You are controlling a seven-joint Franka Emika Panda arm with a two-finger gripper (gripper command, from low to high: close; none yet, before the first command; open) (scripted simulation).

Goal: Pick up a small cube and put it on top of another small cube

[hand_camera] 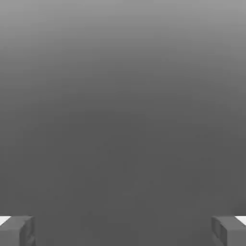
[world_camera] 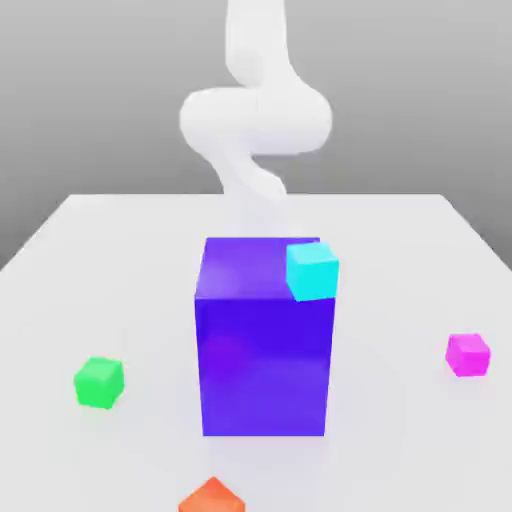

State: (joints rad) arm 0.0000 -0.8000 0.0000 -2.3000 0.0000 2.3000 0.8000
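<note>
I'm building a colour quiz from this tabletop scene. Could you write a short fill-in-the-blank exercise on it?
1. The cyan cube sits on top of the big ____ block.
2. The pink cube lies toward the exterior view's ____.
3. The green cube rests on the ____ table.
4. The gripper stands ____, holding nothing.

Missing words: purple; right; white; open

A smooth, matt white table (world_camera: 120, 250) carries flat-coloured blocks with a plastic look: a large purple block (world_camera: 264, 360) whose front face shows a faint soft sheen, a cyan cube (world_camera: 312, 271), a matt green cube (world_camera: 99, 382), a magenta cube (world_camera: 467, 354) and an orange cube (world_camera: 212, 497). The white arm (world_camera: 256, 120) looks smooth and satin. The fingertips (hand_camera: 17, 230) appear dull grey.
</note>
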